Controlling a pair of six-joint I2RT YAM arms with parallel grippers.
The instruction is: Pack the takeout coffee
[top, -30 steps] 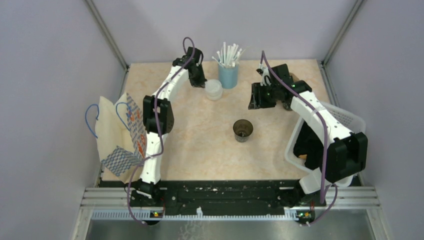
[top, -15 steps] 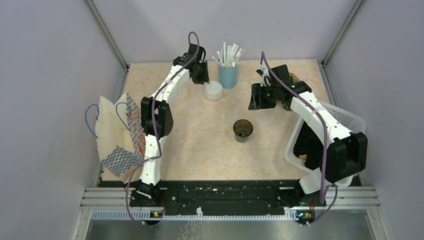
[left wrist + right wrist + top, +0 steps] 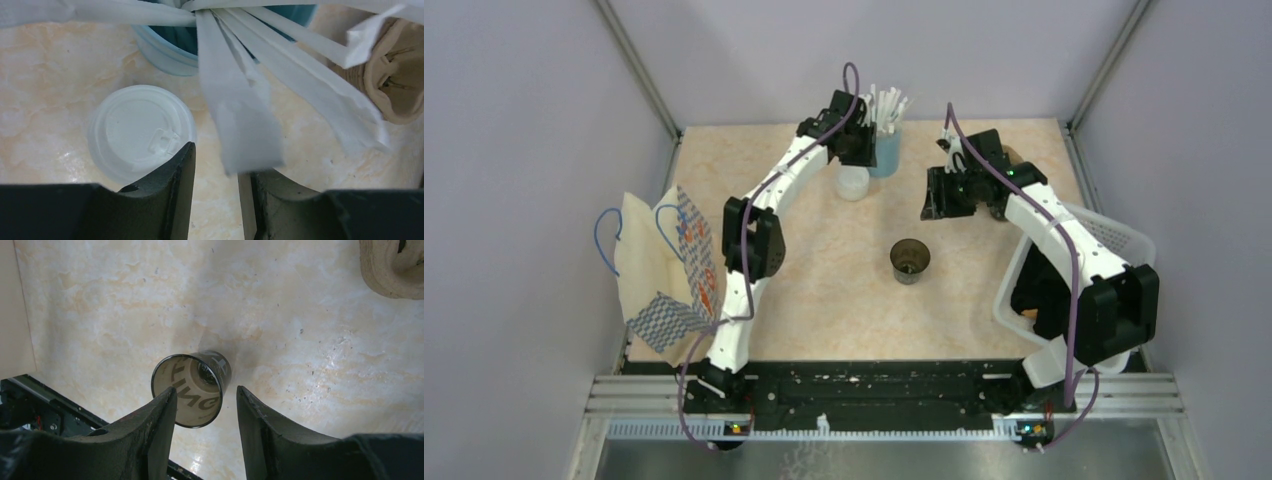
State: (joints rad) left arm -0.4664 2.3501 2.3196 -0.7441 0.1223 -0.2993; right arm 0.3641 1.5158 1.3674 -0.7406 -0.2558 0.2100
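The takeout coffee cup, dark brown and without a lid, stands upright in the middle of the table. In the right wrist view the cup lies below and beyond my open right gripper, clear of both fingers. Its round white lid lies flat on the table near the straw cup, and from above the lid shows just in front of my left gripper. That left gripper is open and holds nothing. A white straw end hangs in front of its right finger.
A light-blue cup full of white straws stands at the back centre. Beside it lies a brown cardboard piece. A white basket sits at the right edge, and a patterned bag lies at the left edge.
My left gripper has opened and swung right, from beside the lid to just in front of the straw cup. Lid, cup and right arm have stayed put.
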